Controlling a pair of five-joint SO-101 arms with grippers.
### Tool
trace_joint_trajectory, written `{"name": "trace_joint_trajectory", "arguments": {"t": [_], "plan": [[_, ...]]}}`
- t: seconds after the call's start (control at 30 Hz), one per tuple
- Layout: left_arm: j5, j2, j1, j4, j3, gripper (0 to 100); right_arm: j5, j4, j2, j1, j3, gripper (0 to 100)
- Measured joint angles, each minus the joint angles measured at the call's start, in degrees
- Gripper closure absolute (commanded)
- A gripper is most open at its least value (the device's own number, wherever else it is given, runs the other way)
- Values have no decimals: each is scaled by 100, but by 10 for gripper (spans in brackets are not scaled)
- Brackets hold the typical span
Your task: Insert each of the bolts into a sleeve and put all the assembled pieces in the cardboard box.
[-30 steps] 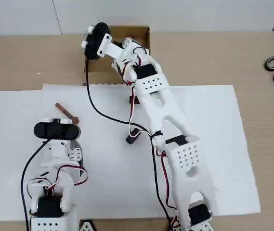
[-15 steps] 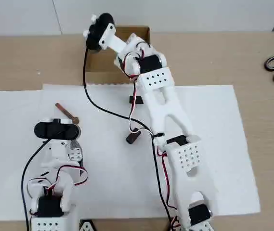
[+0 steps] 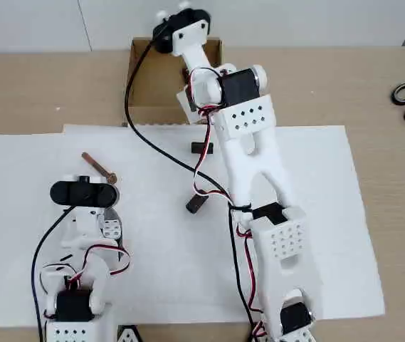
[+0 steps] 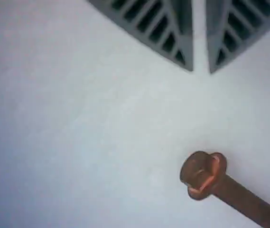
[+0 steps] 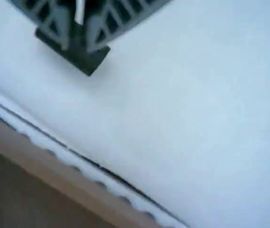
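left claw (image 4: 200, 59) and right claw (image 5: 80, 33) both almost shut.
high: bolt (image 3: 99, 166) lies on the paper (image 3: 330, 214) just ahead of the left arm (image 3: 85, 214); a sleeve (image 3: 202, 147) lies beside the right arm (image 3: 248, 149), near the box (image 3: 139, 85). left wrist: thin slit between fingers, empty, bolt apart from them. right wrist: thin slit too; sleeve right at the tips, contact unclear.
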Motion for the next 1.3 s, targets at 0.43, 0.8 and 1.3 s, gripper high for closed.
{"name": "trace_joint_trajectory", "arguments": {"t": [0.43,0.8,1.3], "plan": [[18,0,-949,-571,158,993,-1644,88,-2180,-334,2338,991],[-9,0,-1002,-633,167,993,-3200,88,-4510,-580,6426,991],[-18,0,-1002,-633,167,993,-4044,-185,-3323,-668,7130,813]]}}
